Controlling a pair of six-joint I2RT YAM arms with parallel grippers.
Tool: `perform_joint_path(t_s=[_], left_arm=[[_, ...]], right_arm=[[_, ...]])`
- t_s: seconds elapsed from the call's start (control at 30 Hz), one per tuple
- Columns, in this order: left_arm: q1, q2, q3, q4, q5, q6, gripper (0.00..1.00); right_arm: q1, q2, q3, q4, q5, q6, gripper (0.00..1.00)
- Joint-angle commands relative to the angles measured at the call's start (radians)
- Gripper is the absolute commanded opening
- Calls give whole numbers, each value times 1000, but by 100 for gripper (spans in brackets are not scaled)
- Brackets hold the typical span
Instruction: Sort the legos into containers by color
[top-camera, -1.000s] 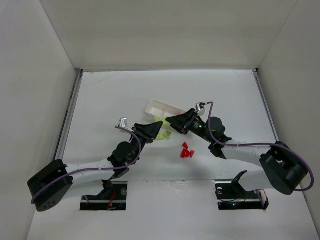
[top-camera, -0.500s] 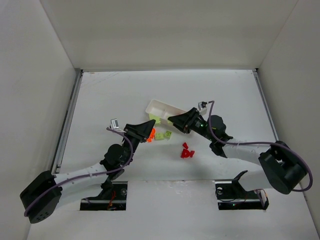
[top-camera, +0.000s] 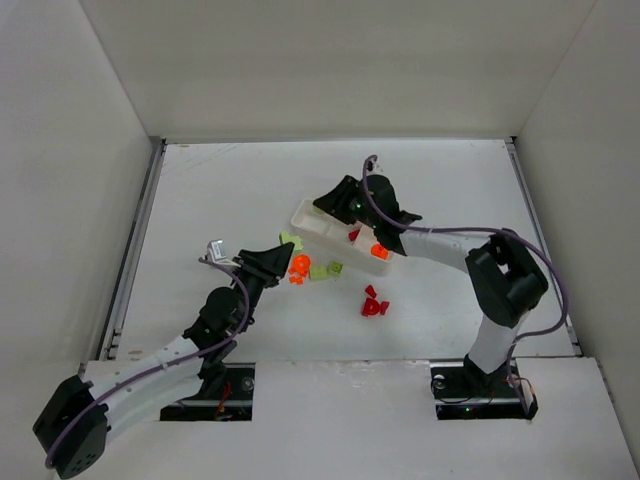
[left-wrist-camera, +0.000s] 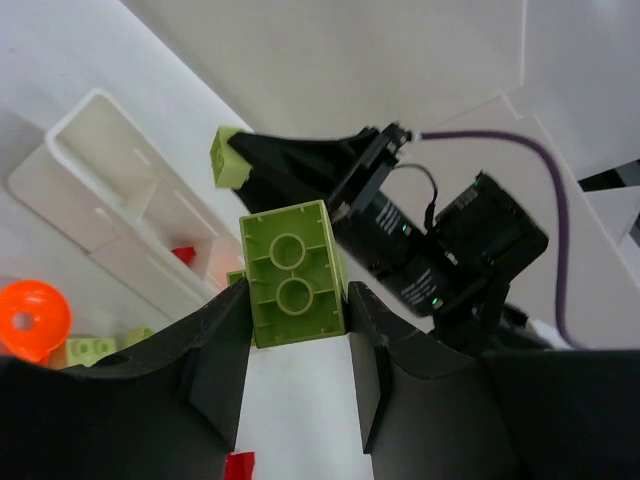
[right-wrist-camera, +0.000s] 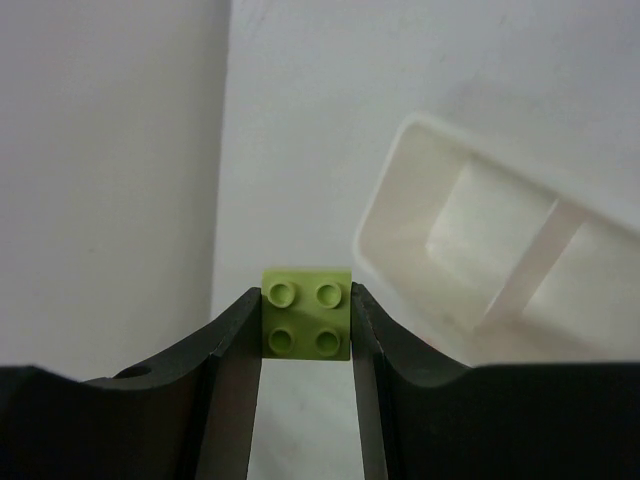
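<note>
My left gripper (left-wrist-camera: 295, 296) clamps a yellow-green plastic brick (left-wrist-camera: 292, 270), long axis up-frame. Right gripper (right-wrist-camera: 306, 300) pinches a square four-stud brick (right-wrist-camera: 306, 328)

White table (top-camera: 200, 200) carrying a tray and loose legos

The long white tray (top-camera: 310, 222) lies slantwise mid-table. Just in front of the tray sit orange pieces (top-camera: 299, 267) with yellow-green blocks (top-camera: 322, 270) beside them; red pieces (top-camera: 372, 303) lie farther from the tray, nearer the arm bases.

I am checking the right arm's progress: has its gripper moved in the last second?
Yes. Seen from above, the right gripper went up and left, from the near side of the white tray to its left end, holding a green block.
</note>
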Motion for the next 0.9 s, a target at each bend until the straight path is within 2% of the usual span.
perform_joint_path(t_s=[0.0,0.17,0.43,0.73,0.87], left_arm=[[27,-18,-25,-46,31,18,11],[75,26,-48,-31,68,3,12],[133,55,-74,-3,106,-29,12],[147,79,-71,14,118,-56,12],[147,82,-68,15,118,-62,12]], right_arm=[[9,78,151,-208,150,-179,25],[33,169,273,-291,208,-231,28],[53,230,325,-294,208,-230,32],[52,178,305,-251,196,-220,51],[53,138,254,-216,179,-220,56]])
